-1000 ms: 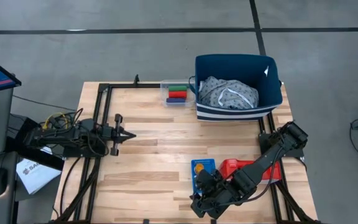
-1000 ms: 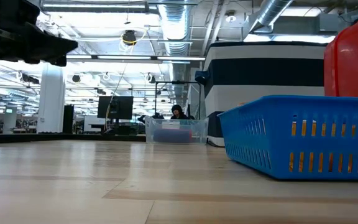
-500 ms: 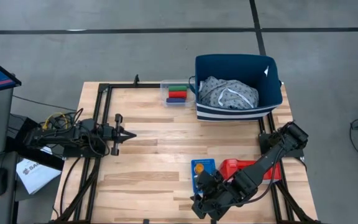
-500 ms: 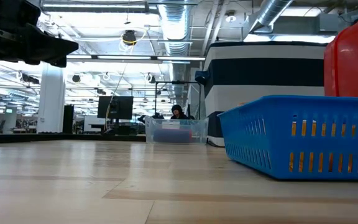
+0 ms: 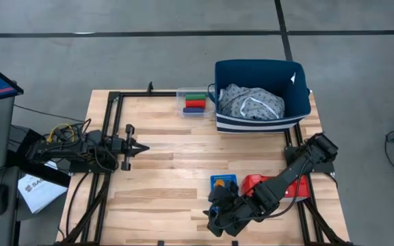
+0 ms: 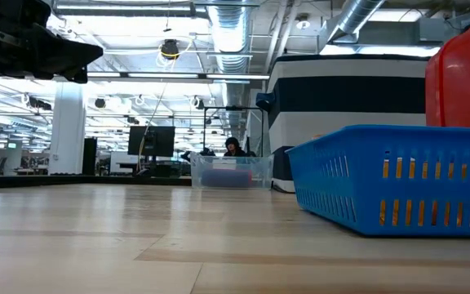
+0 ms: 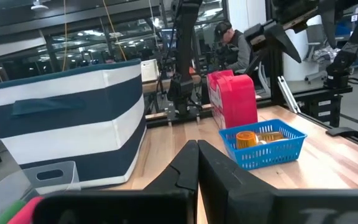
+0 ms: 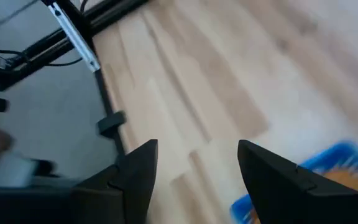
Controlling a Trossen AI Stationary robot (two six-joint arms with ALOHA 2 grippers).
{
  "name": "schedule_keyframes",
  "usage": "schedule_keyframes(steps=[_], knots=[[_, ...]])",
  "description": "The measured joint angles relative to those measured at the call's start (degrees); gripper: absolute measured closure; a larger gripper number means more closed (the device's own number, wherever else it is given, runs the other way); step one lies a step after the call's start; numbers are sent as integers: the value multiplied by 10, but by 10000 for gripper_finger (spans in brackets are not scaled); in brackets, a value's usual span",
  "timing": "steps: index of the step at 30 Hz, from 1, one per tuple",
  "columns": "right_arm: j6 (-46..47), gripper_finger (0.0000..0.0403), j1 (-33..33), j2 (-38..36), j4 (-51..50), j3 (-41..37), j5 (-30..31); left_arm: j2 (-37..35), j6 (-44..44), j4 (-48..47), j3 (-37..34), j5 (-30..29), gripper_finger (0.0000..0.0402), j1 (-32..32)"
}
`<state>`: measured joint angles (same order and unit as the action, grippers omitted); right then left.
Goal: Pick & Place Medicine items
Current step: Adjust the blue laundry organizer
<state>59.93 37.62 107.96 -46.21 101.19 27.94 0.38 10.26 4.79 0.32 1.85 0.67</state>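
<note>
While partly hidden in blue basket (image 7: 272,144), orange pill bottle (image 7: 246,139).

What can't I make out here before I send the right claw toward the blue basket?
- Pill bottles: left wrist view shows orange in the blue basket; count unclear.
- High view: right arm covers most of the basket.
- Right wrist view: right claw open, basket cut off at the edge.

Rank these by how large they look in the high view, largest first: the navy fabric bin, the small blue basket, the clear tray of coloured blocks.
1. Navy fabric bin
2. Clear tray of coloured blocks
3. Small blue basket, partly hidden by the right arm, so ranks 2 and 3 are unsure.
</note>
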Motion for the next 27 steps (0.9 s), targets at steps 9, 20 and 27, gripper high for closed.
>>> schedule_keyframes(steps=[9, 20, 27], knots=[[-264, 184, -30, 0, 62, -3, 115, 0, 0, 1, 0, 0, 401, 0], [-567, 184, -140, 0, 291, -3, 17, 0, 0, 3, 0, -1, 402, 0], [-622, 184, -234, 0, 351, -25, -157, 0, 0, 3, 0, -1, 402, 0]])
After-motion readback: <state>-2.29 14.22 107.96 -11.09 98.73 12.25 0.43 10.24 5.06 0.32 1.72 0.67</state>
